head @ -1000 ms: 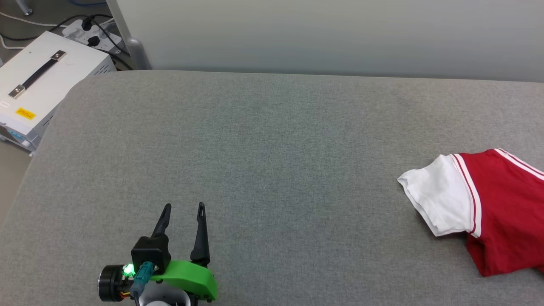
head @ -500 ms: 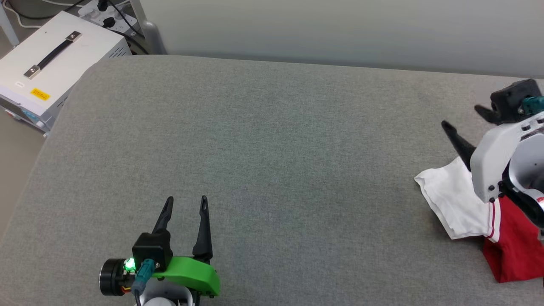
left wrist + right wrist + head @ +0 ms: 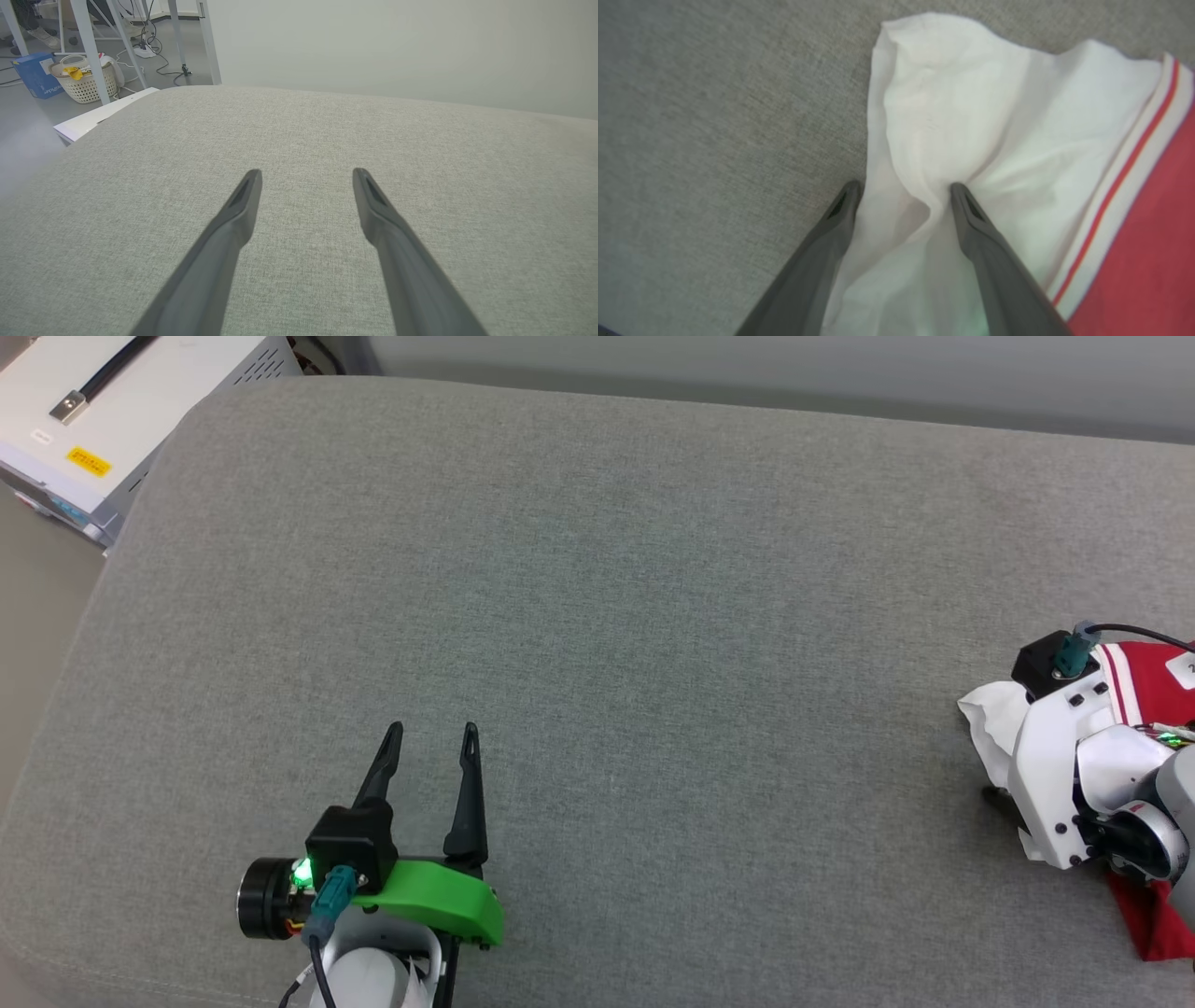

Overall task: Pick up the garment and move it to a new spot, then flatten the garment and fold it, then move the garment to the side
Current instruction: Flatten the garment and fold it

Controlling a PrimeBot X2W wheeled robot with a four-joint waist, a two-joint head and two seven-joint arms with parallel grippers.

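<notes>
Off to the left, the left hand [image 3: 433, 728] is held wide open and empty. Between the fingers of the open right hand [image 3: 903, 185] a white sleeve fold of the garment [image 3: 971, 116] is bunched, not gripped. It is judged soft and light, best pinched there.

Nothing reads clearly. The white case [image 3: 140, 392] carries a yellow sticker [image 3: 89, 461] and a small white label [image 3: 39, 434], and the print on both is too small to make out. A blue box [image 3: 35, 74] on the floor bears blurred white lettering. A white tag [image 3: 1184, 669] at the head view's right edge may show a "2".
</notes>
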